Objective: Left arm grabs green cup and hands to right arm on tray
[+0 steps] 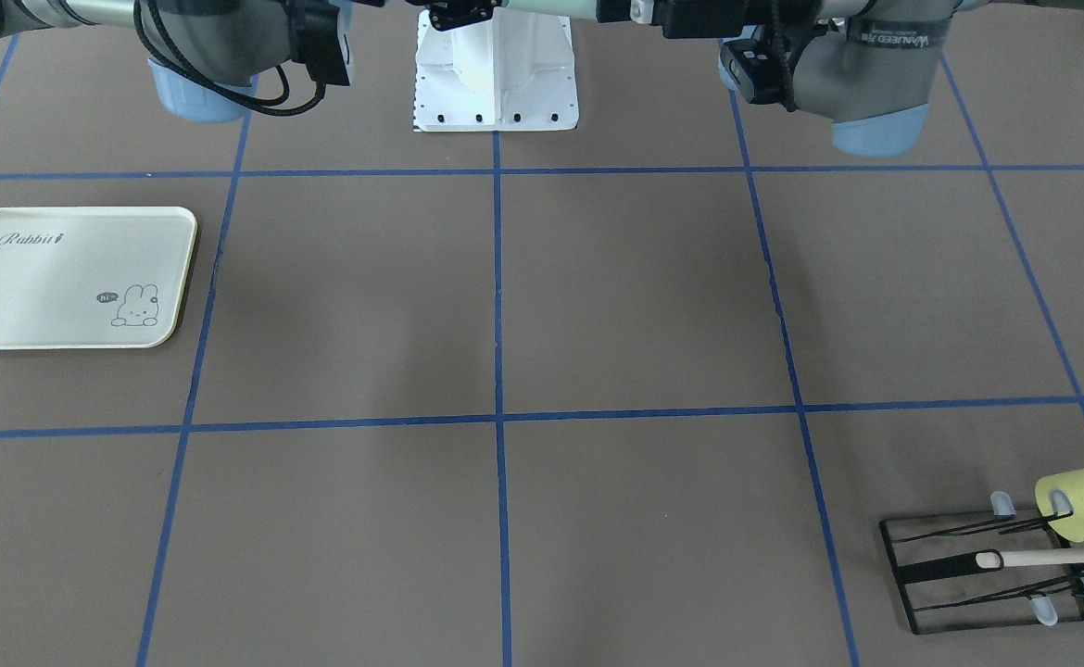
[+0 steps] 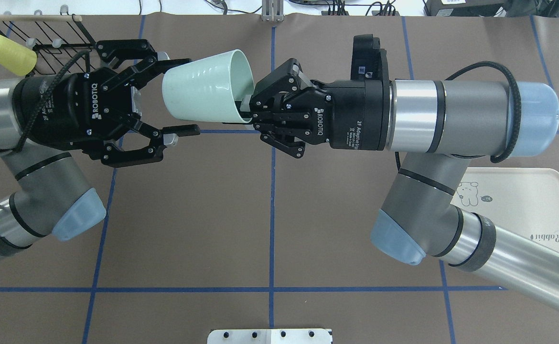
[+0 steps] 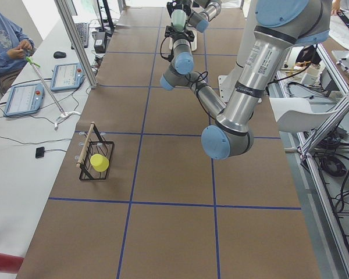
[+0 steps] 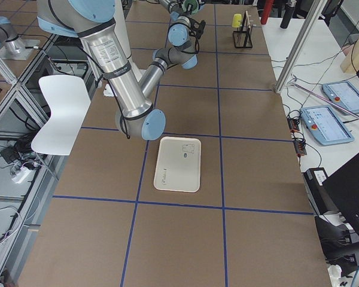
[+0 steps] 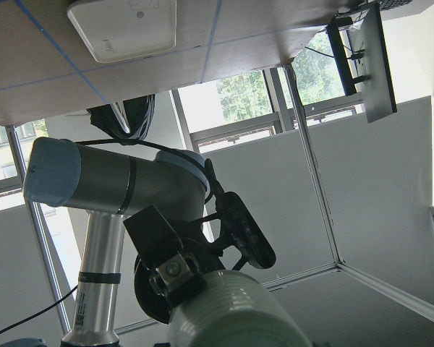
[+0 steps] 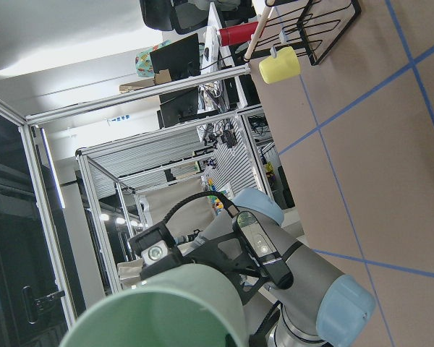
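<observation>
Bright, even light, soft shadows, sharp

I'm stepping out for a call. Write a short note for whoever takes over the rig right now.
Left gripper: open, fingers spread either side of the cup's base end, not clamping it.
Right gripper: shut on the rim of the green cup, which hangs on its side in mid-air.
Tray: on the right arm's side, cup not on it yet.
Done: cup lifted and passed across.
Left: left arm backs off, right arm sets cup on tray.
</observation>
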Robot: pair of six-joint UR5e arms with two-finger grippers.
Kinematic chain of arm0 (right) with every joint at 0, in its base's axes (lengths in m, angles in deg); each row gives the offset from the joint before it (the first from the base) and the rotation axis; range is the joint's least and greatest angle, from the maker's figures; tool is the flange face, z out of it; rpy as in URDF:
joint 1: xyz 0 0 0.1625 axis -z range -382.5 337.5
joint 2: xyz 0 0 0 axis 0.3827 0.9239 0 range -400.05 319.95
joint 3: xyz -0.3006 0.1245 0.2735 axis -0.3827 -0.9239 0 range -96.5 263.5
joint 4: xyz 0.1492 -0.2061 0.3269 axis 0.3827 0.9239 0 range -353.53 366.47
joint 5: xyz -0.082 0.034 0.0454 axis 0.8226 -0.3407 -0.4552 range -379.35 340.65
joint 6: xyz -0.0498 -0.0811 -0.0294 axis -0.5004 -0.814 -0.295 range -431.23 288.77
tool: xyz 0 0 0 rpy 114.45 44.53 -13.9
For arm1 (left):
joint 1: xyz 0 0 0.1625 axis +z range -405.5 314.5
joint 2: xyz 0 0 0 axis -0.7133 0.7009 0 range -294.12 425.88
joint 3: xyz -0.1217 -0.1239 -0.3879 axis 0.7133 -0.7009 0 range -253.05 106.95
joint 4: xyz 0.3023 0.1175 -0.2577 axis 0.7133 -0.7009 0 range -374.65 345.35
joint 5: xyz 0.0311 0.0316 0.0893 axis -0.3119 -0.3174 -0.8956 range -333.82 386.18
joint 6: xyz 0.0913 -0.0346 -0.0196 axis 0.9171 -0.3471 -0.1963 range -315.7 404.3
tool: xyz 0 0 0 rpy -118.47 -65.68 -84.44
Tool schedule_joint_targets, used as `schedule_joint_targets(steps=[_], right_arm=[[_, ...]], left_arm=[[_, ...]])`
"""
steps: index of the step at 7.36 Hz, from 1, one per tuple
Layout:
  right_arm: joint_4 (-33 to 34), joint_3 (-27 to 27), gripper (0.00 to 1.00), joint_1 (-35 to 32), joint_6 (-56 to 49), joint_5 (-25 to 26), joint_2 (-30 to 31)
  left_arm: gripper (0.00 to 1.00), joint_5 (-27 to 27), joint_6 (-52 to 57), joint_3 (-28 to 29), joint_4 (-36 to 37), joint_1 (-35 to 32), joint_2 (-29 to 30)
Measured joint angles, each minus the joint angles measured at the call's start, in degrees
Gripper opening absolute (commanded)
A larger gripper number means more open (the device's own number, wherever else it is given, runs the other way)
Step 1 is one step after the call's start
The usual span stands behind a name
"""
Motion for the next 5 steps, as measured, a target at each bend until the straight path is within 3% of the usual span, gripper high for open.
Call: schedule_joint_targets(steps=[5], right_arm=[[0.0,2.5,0.0,-0.7,0.7,-0.1,3.3]], left_arm=[[1.0,0.8,0.6,-1.8,-0.3,-0.5,-4.1]])
